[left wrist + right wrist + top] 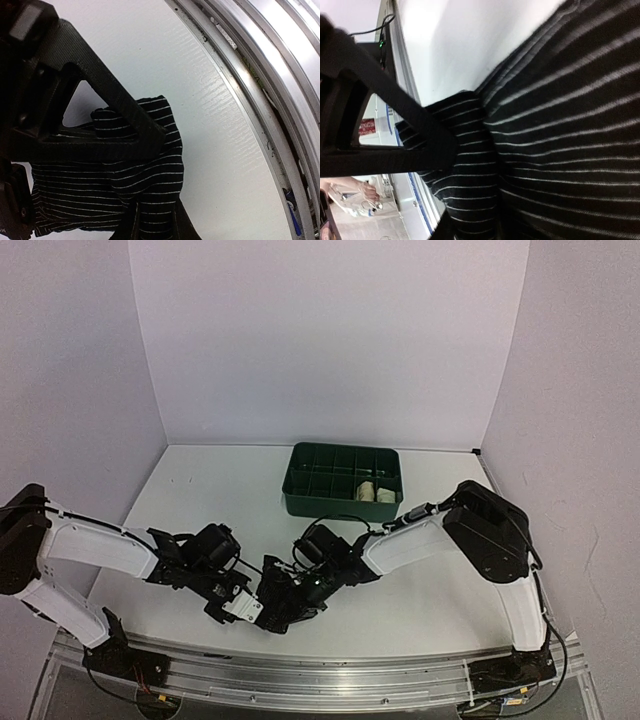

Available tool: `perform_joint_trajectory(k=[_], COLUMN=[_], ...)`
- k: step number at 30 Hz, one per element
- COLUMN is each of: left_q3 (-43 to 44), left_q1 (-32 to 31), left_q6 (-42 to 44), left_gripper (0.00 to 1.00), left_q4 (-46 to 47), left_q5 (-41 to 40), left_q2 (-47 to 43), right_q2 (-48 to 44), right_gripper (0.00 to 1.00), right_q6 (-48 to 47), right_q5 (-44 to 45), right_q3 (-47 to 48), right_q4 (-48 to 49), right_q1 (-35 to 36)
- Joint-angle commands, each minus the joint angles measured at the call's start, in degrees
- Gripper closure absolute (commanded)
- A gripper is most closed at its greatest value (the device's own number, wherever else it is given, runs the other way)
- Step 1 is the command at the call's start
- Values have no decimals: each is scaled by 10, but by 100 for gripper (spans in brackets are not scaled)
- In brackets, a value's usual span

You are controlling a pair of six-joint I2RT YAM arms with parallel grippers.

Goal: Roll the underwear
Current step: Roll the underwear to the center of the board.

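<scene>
Arms low, converging; left hand [152,182] pinches the black underwear [100,195], right hand [447,192] on it, grip unclear.

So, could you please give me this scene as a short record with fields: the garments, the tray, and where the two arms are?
garment in work: black underwear with thin white stripes, crumpled on the table near its front edge
left end effector: at the black underwear, a fold between its fingers
right end effector: at the same garment, from the other side
grip: left is closed on the cloth, unclear whether right is closed
tray: green tray, at the back
in tray: pale rolls, near right part
</scene>
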Motion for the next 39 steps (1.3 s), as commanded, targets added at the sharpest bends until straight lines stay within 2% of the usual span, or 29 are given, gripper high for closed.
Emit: perform_joint_trajectory(k=[1, 6, 13, 16, 22, 28, 32, 39], left_q3=[38, 71, 136, 157, 210, 249, 240, 230], left_q1=[-1, 5, 51, 97, 139, 150, 156, 159], left_q6=[-43, -67, -102, -109, -103, -103, -102, -93], left_gripper=[100, 100, 100, 100, 100, 100, 100, 100], left_q4=[-127, -201, -277, -299, -348, -383, -366, -351], left_q5=[29, 77, 171, 217, 268, 278, 265, 251], left_q2=[45, 92, 175, 211, 285, 347, 347, 341], right_q2=[-34, -152, -281, -319, -251, -154, -123, -94], right_gripper=[63, 47, 46, 45, 42, 37, 37, 42], right_q6=[-43, -121, -236, -336, -503, -613, -615, -606], right_q5=[96, 173, 281, 364, 489, 568, 529, 547], right_q3=[-24, -82, -197, -224, -148, -70, -54, -46], right_q4=[-88, -45, 37, 68, 55, 25, 15, 9], right_q1=[-1, 4, 38, 94, 168, 172, 167, 164])
